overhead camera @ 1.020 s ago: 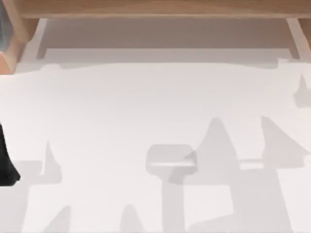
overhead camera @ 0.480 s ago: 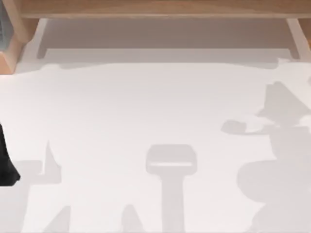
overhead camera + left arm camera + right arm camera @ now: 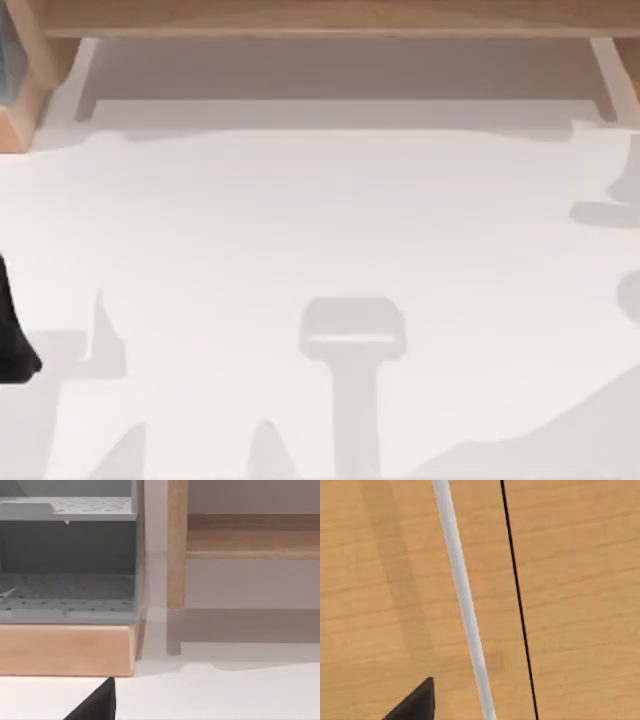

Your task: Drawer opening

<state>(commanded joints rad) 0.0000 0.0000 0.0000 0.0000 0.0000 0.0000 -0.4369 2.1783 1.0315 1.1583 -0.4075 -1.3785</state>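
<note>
Shadows of the right arm have slid off the desk (image 3: 320,220) toward its right edge, its wrist view facing the drawer handle (image 3: 462,600); jaw states cannot be told.

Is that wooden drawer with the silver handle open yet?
Cannot tell: the drawer front and its handle show close up, with a thin dark seam alongside.

grey perforated shelves (image 3: 67,587) in wooden cabinet (image 3: 65,650), wooden post (image 3: 176,545) beside, white table (image 3: 225,695)
</note>
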